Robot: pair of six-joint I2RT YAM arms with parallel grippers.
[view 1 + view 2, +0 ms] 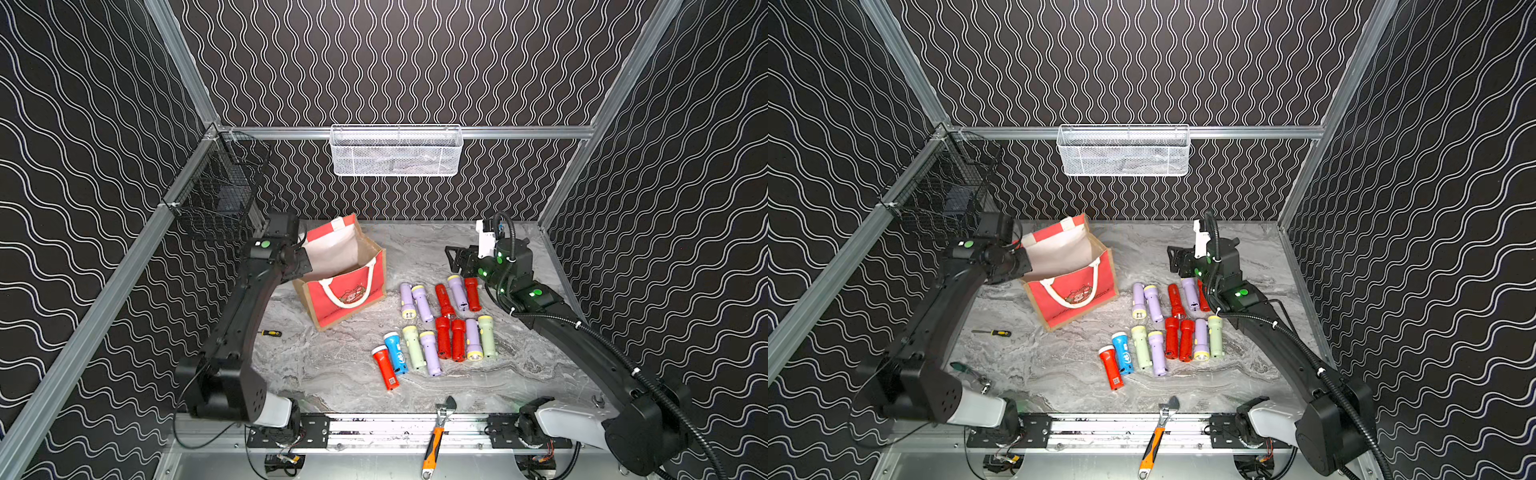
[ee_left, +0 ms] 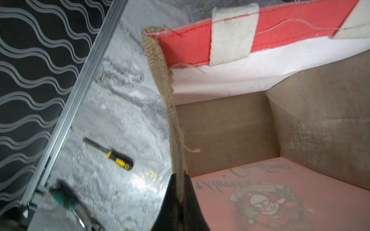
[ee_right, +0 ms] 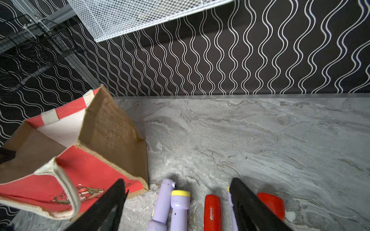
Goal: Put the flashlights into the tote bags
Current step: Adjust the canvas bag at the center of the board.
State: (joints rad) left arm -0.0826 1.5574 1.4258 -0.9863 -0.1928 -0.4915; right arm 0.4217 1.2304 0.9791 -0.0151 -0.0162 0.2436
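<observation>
The tote bag point(image 1: 345, 291) stands open at the back left of the marble table, red front panel facing forward. My left gripper point(image 2: 179, 180) is shut on the burlap edge of its left side wall; the bag's inside point(image 2: 230, 130) shows nothing in it. Several flashlights lie in two rows to the right of the bag, among them a red one point(image 1: 444, 299), a lilac one point(image 1: 457, 291) and a blue one point(image 1: 395, 353). My right gripper point(image 3: 178, 182) hangs open high above the table, with two lilac flashlights point(image 3: 180, 202) and a red one point(image 3: 212, 212) below its spread fingers.
A white mesh basket point(image 1: 395, 151) hangs on the back wall and a black wire basket point(image 1: 216, 195) on the left wall. A yellow-black screwdriver point(image 1: 270, 333) lies left of the bag. An orange-handled wrench point(image 1: 436, 436) crosses the front rail.
</observation>
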